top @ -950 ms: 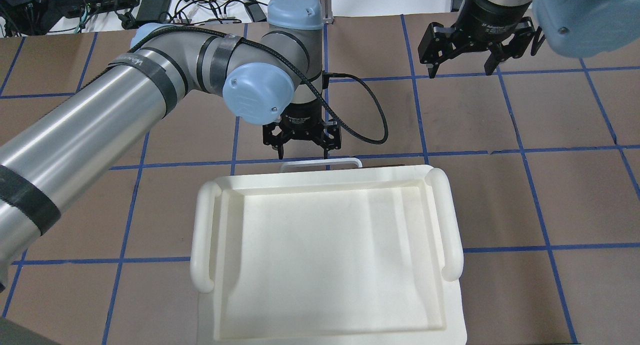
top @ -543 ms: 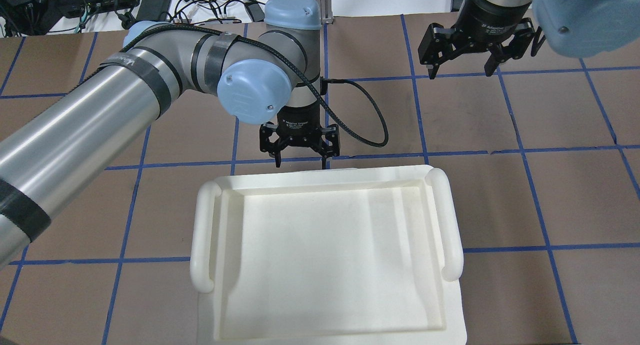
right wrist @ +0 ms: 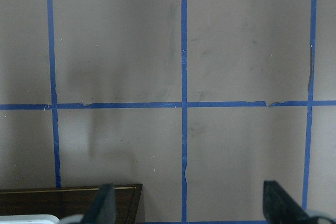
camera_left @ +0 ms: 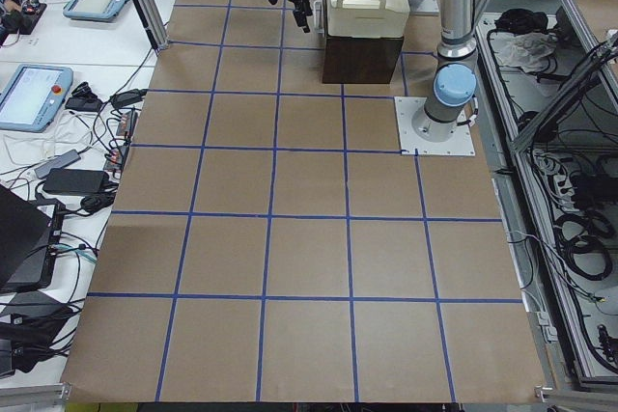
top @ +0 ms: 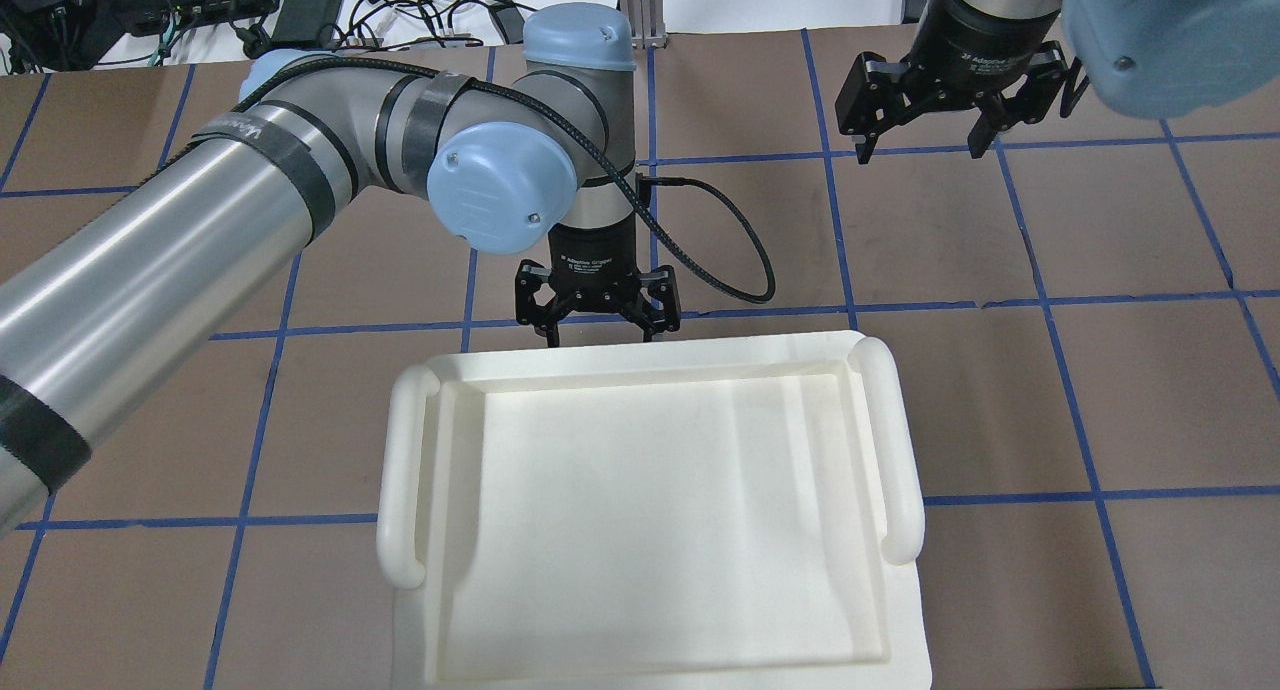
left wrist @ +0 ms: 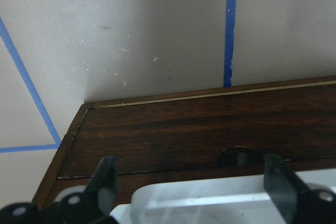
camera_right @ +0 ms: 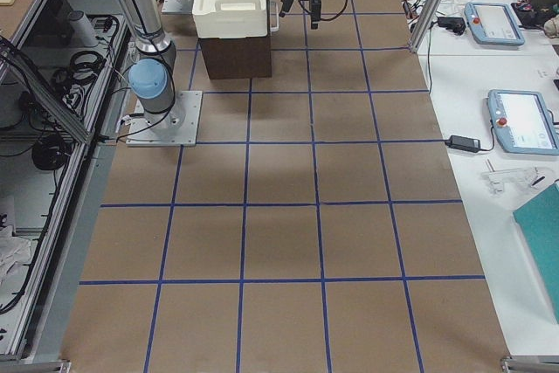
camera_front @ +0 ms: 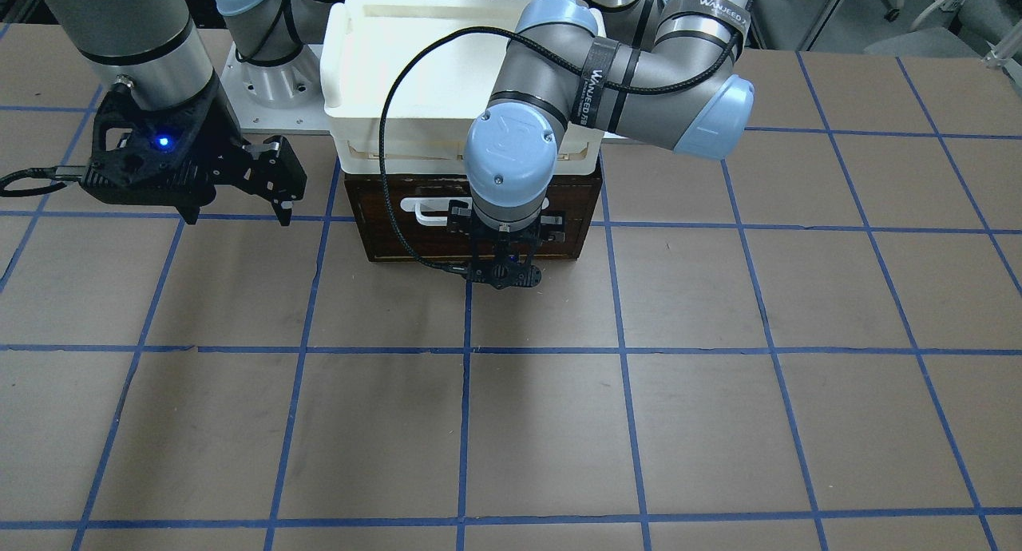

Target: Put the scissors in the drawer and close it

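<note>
Left tool (top: 600, 337) points down at a slant with its fingers spread wide and nothing between them, right at the far face of the drawer (camera_front: 399, 243). In the left wrist view its dark fingers (left wrist: 105, 182) stand to either side of the white bar handle (left wrist: 210, 203) without touching it, and the drawer's dark wooden front runs across beyond them. A black cable (top: 740, 250) loops out to the right of this tool's wrist.

Seen from the front, the drawer is the dark brown face under a white box (top: 400, 470), near the middle of the table (top: 1000, 390). In the side views that face looks level with the dark body beneath the box, so the drawer appears shut.

The right tool (top: 920, 148) hangs over the table at the far right, well apart from the drawer. Its fingers are also wide apart and hold nothing; its wrist view shows only brown table crossed by blue tape lines (right wrist: 184, 103) and a corner of the dark wood.
</note>
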